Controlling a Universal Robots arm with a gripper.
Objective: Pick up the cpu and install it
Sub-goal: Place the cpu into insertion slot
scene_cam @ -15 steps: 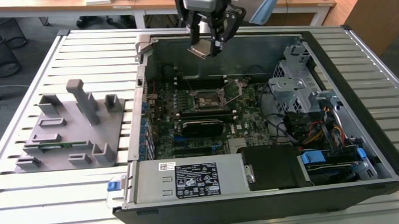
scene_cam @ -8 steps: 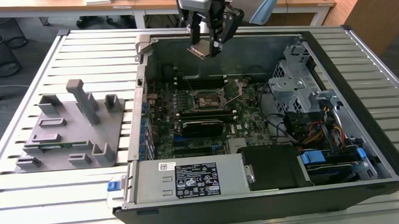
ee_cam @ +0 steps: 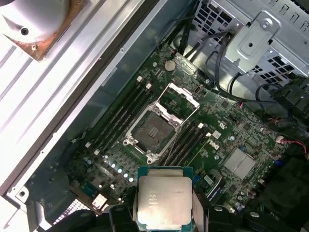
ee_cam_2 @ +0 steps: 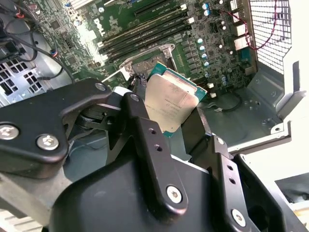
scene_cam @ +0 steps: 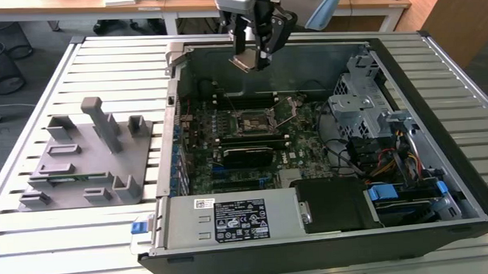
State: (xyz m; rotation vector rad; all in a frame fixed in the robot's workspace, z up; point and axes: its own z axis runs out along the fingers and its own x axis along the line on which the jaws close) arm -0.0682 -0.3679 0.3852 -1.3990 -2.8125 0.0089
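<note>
Right at my fingertips: the cpu (ee_cam: 163, 200), pinched by my gripper (ee_cam_2: 169, 115). Two black fingers (ee_cam_2: 145, 121) are clamped on opposite edges of the chip, its silver lid bare between them and a thin green rim showing around it. It's off the board entirely, held up in the air and tilted a little in the second wrist view.

Below the chip, on the green motherboard (ee_cam: 241, 140), sits the socket (ee_cam: 152, 126), well apart from what I'm holding. Its metal frame (ee_cam: 179, 98) is swung up and open, with dark memory slots (ee_cam: 120, 118) running along either side.

Further out, in the exterior view, I'm hanging over the far edge of the open computer case (scene_cam: 438, 130), which lies on the slatted table (scene_cam: 36, 242). A grey fixture tray (scene_cam: 82, 161) rests beside the case near the table's edge at the exterior view's left.
</note>
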